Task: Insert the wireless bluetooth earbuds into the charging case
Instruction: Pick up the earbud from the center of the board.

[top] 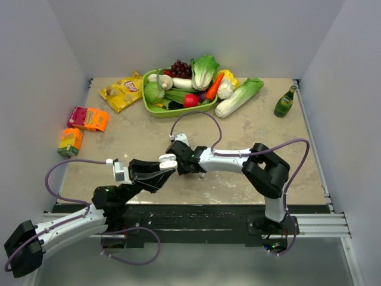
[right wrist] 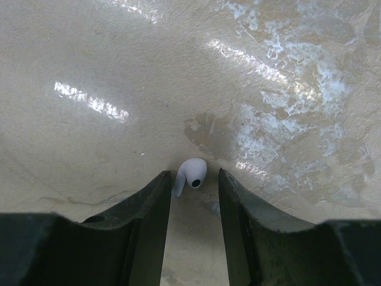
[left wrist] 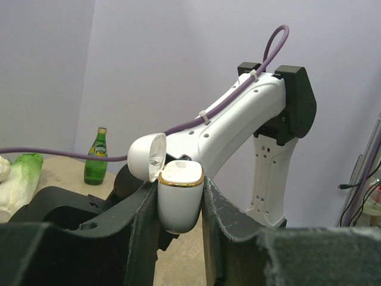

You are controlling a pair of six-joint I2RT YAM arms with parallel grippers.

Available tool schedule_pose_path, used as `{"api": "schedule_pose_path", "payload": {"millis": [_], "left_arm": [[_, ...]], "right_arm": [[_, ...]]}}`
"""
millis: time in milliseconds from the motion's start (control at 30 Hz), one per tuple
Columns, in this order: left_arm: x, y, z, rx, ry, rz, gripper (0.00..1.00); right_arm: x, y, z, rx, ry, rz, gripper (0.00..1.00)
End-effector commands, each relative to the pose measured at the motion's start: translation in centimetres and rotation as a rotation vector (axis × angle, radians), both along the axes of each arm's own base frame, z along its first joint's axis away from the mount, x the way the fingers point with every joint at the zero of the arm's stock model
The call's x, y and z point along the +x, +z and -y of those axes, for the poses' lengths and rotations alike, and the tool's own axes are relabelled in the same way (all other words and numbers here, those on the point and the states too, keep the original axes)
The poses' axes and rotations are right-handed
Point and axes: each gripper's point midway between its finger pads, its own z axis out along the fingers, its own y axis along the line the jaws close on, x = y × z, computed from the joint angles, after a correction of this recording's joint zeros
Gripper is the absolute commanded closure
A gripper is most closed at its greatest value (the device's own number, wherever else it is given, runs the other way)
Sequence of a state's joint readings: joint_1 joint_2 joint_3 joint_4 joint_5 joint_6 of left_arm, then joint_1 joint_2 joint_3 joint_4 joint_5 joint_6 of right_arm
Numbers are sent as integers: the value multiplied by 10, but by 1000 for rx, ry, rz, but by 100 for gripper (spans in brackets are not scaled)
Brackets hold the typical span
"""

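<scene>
My left gripper (top: 167, 164) is shut on the white charging case (top: 168, 159) and holds it above the table. In the left wrist view the case (left wrist: 178, 202) stands upright between the jaws, with a gold rim and its lid (left wrist: 147, 156) hinged open to the left. My right gripper (right wrist: 194, 180) is open and low over the table, right beside the case in the top view (top: 190, 167). One tiny white earbud (right wrist: 191, 174) lies on the table between its fingertips, touching neither clearly. Another earbud shows on the table beside my right gripper.
A green tray (top: 156, 111) of vegetables sits at the back centre, with a cabbage (top: 238, 96) beside it. A chips bag (top: 122, 90), two juice boxes (top: 88, 118) and a green bottle (top: 284, 102) stand around. The right arm (left wrist: 238, 119) passes close behind the case.
</scene>
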State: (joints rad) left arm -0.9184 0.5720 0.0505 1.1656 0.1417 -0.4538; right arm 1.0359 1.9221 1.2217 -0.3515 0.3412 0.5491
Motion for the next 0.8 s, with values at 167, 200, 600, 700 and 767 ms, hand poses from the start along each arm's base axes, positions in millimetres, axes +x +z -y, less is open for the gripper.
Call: {"api": "schedule_pose_path", "payload": {"millis": [167, 200, 600, 700, 767], "left_arm": [[-6, -104, -6, 150, -8, -122, 100], [-6, -105, -6, 152, -8, -124, 100], [-7, -107, -7, 151, -9, -125, 100], [-7, -107, -7, 151, -8, -125, 100], [-7, -107, -7, 148, -10, -124, 100]], "right_arm": [[-28, -48, 26, -154, 19, -147, 59], [-28, -49, 27, -158, 20, -148, 59], [-29, -60, 32, -163, 17, -160, 61], [-29, -60, 31, -160, 18, -161, 64], [-29, -61, 31, -159, 18, -162, 66]]}}
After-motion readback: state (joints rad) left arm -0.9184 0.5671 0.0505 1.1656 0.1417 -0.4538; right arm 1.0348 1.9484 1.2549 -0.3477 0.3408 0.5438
